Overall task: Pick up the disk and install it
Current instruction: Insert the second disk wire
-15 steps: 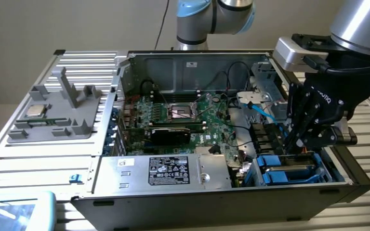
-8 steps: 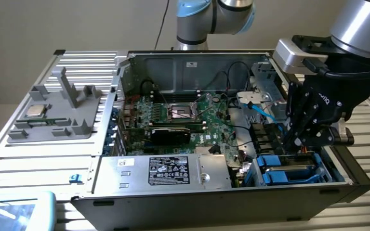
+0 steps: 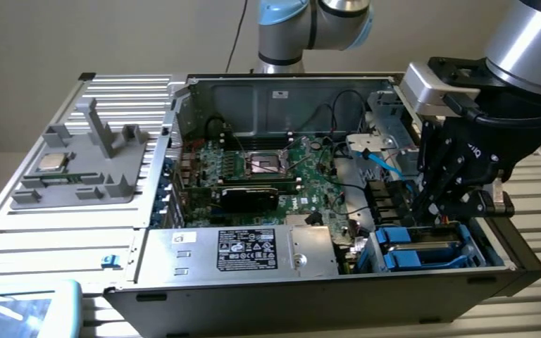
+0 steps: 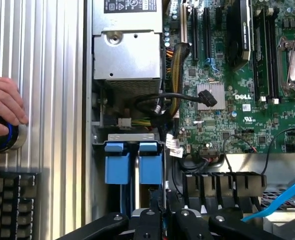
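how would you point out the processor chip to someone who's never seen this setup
Find the open computer case, then the grey plastic fixture on the slatted table at the exterior view's left. The processor chip lies on it: small, square, shiny silver.

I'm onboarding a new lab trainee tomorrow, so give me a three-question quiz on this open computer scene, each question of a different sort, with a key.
1. True or false: the gripper hangs over the blue drive brackets at the case's corner on the exterior view's right.
2. What rests on the grey fixture beside the case? A) a fan B) a small square silver chip C) a cable
3. Fill in: in the wrist view, a person's hand rests on a round ____ above a keyboard.

Key: 1 true; 2 B; 3 knob
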Motion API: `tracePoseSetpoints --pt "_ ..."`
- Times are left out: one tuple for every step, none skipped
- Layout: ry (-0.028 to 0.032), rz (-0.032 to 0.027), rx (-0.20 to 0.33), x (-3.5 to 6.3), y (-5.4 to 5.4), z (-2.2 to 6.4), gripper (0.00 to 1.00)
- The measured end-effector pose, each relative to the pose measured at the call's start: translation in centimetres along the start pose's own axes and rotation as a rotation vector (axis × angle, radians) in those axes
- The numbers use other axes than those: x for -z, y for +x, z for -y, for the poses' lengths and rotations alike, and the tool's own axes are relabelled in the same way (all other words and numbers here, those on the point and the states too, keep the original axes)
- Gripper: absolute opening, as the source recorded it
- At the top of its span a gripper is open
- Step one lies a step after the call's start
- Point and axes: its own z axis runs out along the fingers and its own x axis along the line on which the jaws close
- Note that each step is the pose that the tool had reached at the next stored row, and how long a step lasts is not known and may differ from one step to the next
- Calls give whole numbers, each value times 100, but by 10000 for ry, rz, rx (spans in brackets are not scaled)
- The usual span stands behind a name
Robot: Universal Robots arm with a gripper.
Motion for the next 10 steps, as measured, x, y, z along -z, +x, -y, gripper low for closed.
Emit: tracePoseSetpoints --pt "-1 -2 1 -10 4 5 16" --pt "-1 -3 2 -16 6 9 16" --pt "-1 -4 0 -21 9 10 16" --pt "-1 -2 0 -28 10 10 16" --pt "-1 -1 -1 -38 10 11 16" --pt "-2 -2 0 -47 10 12 16" --pt "-1 -3 0 -56 12 13 16" --pt "-1 -4 1 -63 16 14 16" --pt "-2 -3 2 -70 23 14 16" --pt "-2 -2 2 -78 30 15 16"
